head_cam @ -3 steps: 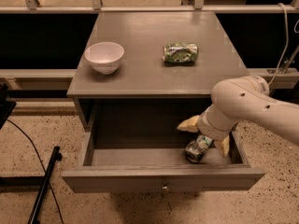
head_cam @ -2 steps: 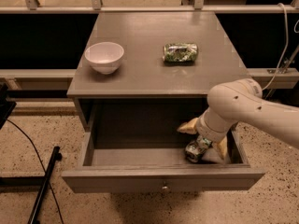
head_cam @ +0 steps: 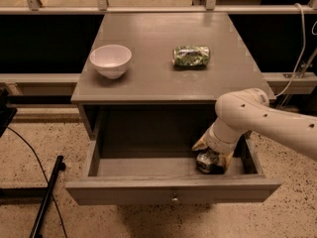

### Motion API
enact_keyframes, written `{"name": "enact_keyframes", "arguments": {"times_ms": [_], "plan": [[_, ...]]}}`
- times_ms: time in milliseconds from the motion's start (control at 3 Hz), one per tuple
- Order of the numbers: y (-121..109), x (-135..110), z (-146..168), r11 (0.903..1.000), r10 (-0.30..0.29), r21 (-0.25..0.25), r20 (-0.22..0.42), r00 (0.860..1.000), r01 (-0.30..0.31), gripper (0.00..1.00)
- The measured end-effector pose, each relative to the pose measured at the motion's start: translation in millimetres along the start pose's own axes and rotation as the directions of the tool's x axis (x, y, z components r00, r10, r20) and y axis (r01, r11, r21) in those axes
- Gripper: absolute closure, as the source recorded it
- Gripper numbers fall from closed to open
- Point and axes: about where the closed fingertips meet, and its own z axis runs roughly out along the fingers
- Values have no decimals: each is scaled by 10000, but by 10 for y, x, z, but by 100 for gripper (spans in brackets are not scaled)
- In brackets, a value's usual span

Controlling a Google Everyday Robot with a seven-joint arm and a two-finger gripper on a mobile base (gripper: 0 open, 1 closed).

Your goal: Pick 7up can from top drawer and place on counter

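The 7up can (head_cam: 207,161) lies in the right front part of the open top drawer (head_cam: 148,191), close behind the front panel. The gripper (head_cam: 213,155) is down inside the drawer right at the can, reaching it from above and behind; whether it has closed on the can I cannot tell. The white arm (head_cam: 267,120) comes in from the right, crosses the drawer's right wall and bends steeply down to the gripper. Above, on the counter (head_cam: 163,83), a white bowl (head_cam: 111,60) stands at the left and a green can (head_cam: 191,55) lies right of centre.
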Motion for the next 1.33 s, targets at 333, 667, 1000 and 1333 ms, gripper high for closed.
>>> {"name": "enact_keyframes", "arguments": {"times_ms": [333, 667, 1000, 1333], "plan": [[-39, -88, 33, 9999, -137, 101, 407, 9991, 133, 49], [-49, -95, 24, 9998, -154, 132, 438, 9989, 148, 72], [-88, -180, -275, 9957, -481, 815, 418, 9980, 446, 76], [-91, -336, -882, 9767, -1045, 1885, -5, 9945, 1027, 72]]}}
